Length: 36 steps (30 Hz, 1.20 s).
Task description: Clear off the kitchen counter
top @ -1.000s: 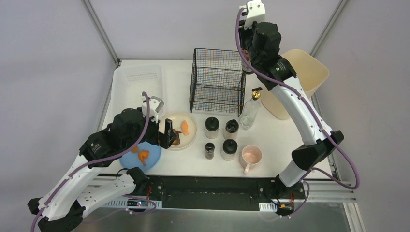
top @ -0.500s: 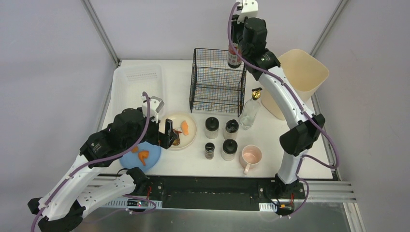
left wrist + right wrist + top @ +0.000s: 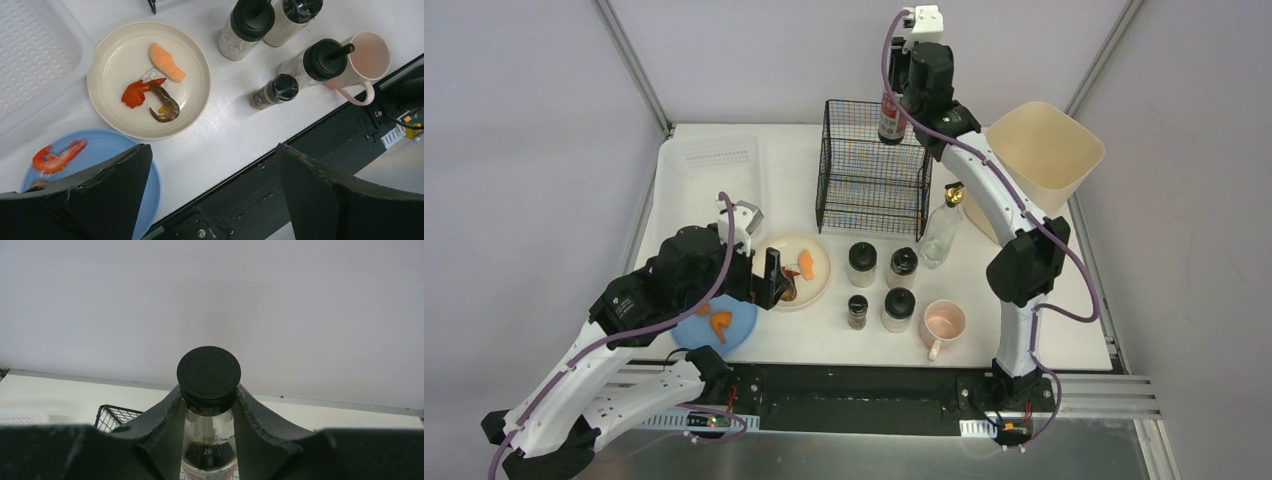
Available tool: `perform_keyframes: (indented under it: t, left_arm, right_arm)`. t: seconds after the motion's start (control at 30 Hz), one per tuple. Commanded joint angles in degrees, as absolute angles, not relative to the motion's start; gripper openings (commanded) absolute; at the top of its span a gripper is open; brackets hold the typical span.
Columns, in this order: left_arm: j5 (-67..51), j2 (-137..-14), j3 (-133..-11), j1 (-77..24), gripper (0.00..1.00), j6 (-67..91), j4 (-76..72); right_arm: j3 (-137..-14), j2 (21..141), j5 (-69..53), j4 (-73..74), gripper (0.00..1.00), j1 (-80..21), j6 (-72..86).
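Two arms, split states: right gripper (image 3: 209, 407) part-closed on the neck of a dark bottle (image 3: 208, 371), upright above the far-right corner of the basket (image 3: 874, 165). Left gripper (image 3: 210, 150) jaws fully apart, holding nothing, above cream plate (image 3: 115, 55) and blue plate (image 3: 100, 142). White counter (image 3: 979, 330) lies under both arms, carrying jars (image 3: 898, 305) and mug (image 3: 944, 325).

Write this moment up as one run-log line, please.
right gripper: shut on dark-capped bottle, raised by far corner of wire basket | left gripper: open, hovering by cream plate | kitchen counter: jars, mug uncleared
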<state>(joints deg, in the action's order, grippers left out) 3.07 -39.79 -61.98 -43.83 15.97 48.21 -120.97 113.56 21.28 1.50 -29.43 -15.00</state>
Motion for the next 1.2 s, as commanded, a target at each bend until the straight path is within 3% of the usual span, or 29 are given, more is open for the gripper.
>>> perform_keyframes:
  t: [0.0, 0.5, 0.97, 1.07, 1.17]
  left_arm:
    - [2.92, -38.52, -61.23, -43.81, 0.99, 15.12, 46.15]
    - [2.64, -38.79, -58.91, -43.81, 1.00, 14.24, 46.08]
    - [2.31, -38.81, -58.03, -43.86, 1.00, 13.80, 45.73]
    - [1.97, -39.15, -57.66, -43.86, 1.00, 13.68, 45.40]
    - [1.87, -39.50, -57.78, -43.84, 1.00, 13.47, 45.31]
  right_arm:
    - [-125.33, 113.35, 19.83, -9.05, 0.00, -29.89, -11.01]
    - [-128.03, 122.55, 20.95, -8.04, 0.00, -34.10, -11.23]
    - [-120.40, 122.91, 22.63, -10.56, 0.00, -35.61, -9.58]
    - [-118.58, 122.72, 22.62, -10.69, 0.05, -35.85, -9.55]
    - [-117.11, 122.68, 22.85, -11.13, 0.18, -36.20, -9.66]
